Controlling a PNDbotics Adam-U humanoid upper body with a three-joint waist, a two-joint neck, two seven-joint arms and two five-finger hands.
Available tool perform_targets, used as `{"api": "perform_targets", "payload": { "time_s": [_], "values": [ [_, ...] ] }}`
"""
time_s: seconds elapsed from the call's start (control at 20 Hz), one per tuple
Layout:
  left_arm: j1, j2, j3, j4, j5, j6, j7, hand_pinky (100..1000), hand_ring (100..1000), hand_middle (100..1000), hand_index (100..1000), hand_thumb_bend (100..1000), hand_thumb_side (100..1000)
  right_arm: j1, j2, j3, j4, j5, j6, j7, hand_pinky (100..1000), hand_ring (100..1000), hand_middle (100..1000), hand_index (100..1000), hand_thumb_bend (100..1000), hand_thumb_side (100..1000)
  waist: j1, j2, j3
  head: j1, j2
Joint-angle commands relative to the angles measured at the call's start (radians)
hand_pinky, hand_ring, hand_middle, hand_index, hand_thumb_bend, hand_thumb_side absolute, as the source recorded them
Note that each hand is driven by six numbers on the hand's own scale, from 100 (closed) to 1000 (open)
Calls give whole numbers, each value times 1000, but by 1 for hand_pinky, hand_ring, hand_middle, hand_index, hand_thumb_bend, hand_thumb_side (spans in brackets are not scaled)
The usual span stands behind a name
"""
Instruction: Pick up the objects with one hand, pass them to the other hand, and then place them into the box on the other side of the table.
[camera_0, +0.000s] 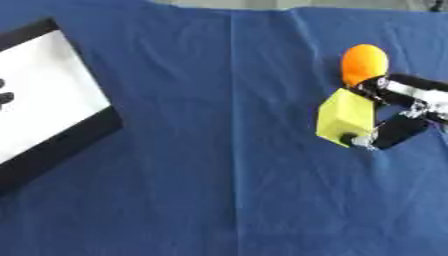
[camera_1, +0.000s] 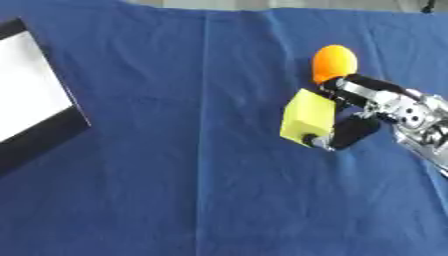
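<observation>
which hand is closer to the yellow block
Right. The right hand is at the yellow block, with fingers curled round it from the block's right side, just below the orange ball. The left hand shows in neither view.

We see a matt blue cloth with creases — a matt yellow block, and a smooth orange ball.

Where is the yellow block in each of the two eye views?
Left eye view: yellow block right of centre, pinched by the right robot hand.
Right eye view: a little nearer centre, just below middle height.
Shared landmark: the orange ball directly above the block, on the blue cloth.
</observation>
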Motion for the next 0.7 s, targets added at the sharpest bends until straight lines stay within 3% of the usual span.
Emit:
{"api": "perform_targets", "payload": {
  "time_s": [0.05, 0.35, 0.7],
  "values": [
    [-2, 34, 18, -28, -1, -8, 3, 1000, 785, 758, 822, 166, 954, -19, -21, -39, -9, -104, -43, -30, 733, 641, 461, 593, 238, 100, 18, -40, -6, 12, 12],
    [-15, 75, 44, -71, -2, -23, 13, 1000, 786, 761, 824, 122, 856, -53, 40, -59, -9, -305, -103, -118, 749, 625, 444, 595, 230, 100, 30, -65, -21, 31, 32],
    [-80, 158, 58, -103, -8, -56, 3, 1000, 787, 762, 825, 100, 748, -97, 141, -29, -9, -395, -161, -263, 742, 611, 437, 598, 223, 100, 45, -84, -21, 43, 33]
  ]
}}
